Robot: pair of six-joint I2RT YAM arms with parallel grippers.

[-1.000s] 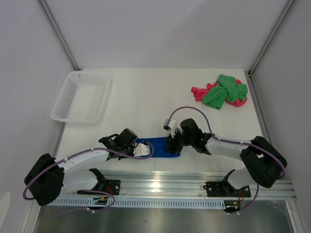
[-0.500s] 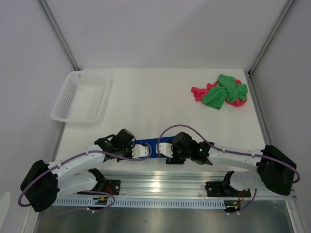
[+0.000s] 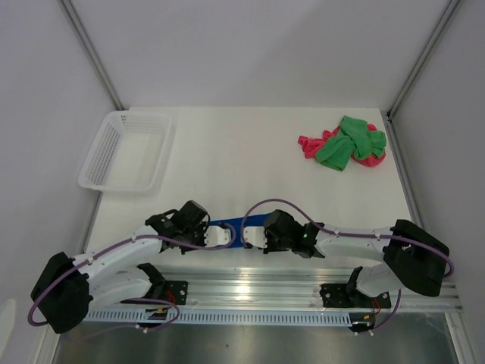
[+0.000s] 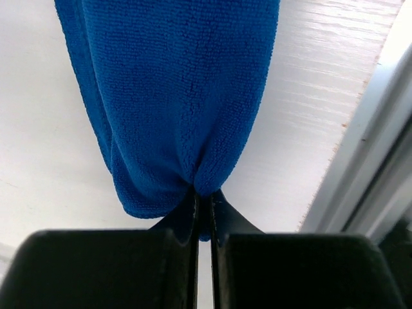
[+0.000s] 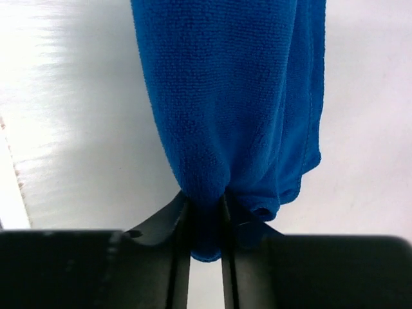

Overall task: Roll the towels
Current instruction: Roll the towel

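Note:
The royal blue towel [image 3: 233,227] lies bunched in a narrow band near the table's front edge, mostly hidden between the two grippers. My left gripper [image 3: 221,236] is shut on its left end [image 4: 187,96], the cloth pinched between the jaws. My right gripper [image 3: 251,236] is shut on its right end [image 5: 225,96]. The two grippers sit close together, facing each other. The bright green towel [image 3: 348,142] lies crumpled on top of the pink-red towel [image 3: 312,144] at the far right of the table.
A white plastic mesh basket [image 3: 126,151] stands at the far left. A metal rail [image 3: 265,288] runs along the table's near edge, just in front of the grippers. White walls close in the table on three sides.
The right gripper has moved down at the blue towel's right end. The left gripper has stayed nearly in place.

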